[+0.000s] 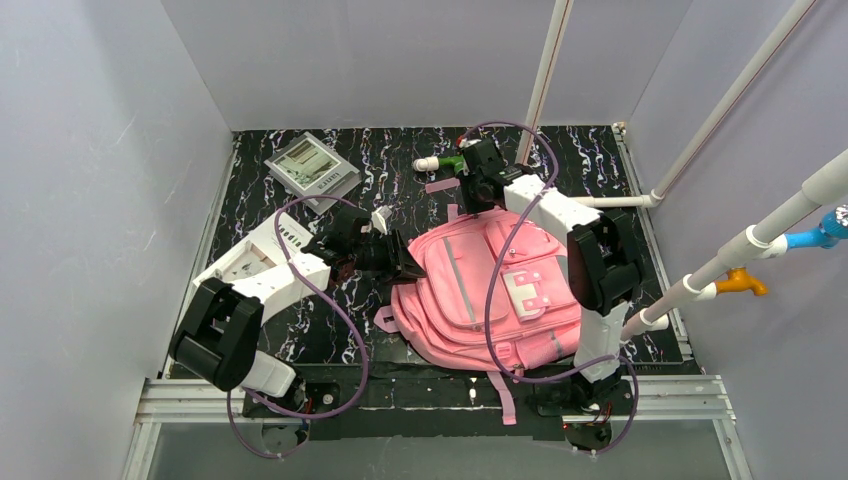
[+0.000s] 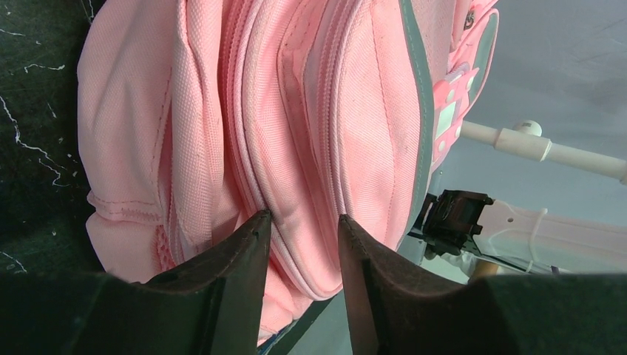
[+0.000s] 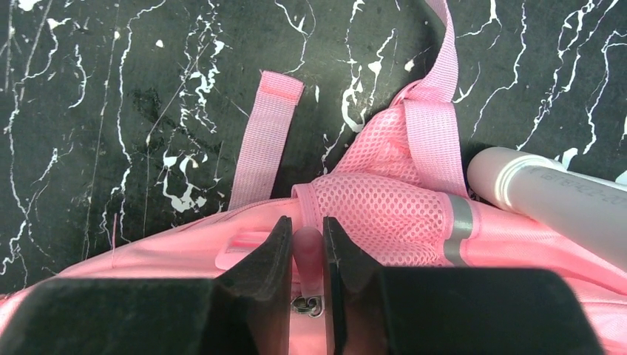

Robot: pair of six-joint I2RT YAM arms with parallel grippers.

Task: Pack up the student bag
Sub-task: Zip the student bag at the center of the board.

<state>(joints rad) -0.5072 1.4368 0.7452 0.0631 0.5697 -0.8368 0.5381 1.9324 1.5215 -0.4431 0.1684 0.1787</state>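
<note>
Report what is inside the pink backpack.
Nothing inside shows: the pink backpack appears zipped, its fabric hiding any contents. The right pincer pinches a pink zipper tab.

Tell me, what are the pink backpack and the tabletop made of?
The backpack looks like soft woven fabric, maybe nylon: visible weave, stitched seams, folds. The tabletop looks hard and smooth, black with white marble-like veins; stone or printed sheet, I cannot tell.
</note>
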